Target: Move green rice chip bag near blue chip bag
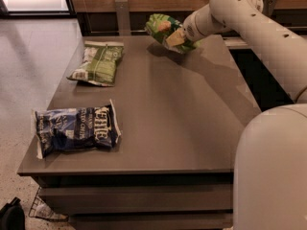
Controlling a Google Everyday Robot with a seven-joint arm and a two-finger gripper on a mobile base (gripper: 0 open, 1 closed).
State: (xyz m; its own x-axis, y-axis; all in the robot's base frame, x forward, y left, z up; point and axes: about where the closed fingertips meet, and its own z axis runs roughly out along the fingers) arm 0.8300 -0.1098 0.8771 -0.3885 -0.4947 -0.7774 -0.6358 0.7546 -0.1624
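Observation:
The green rice chip bag (160,26) is bright lime green and hangs tilted in the air above the table's far edge. My gripper (178,37) is shut on its right side, at the end of the white arm that reaches in from the right. The blue chip bag (76,130) lies flat at the near left corner of the brown table (182,119), far from the green bag.
A duller olive-green flat bag (98,63) lies at the table's far left. My white body (273,171) fills the near right. A wooden wall stands behind the table. A wire basket (43,210) sits on the floor below.

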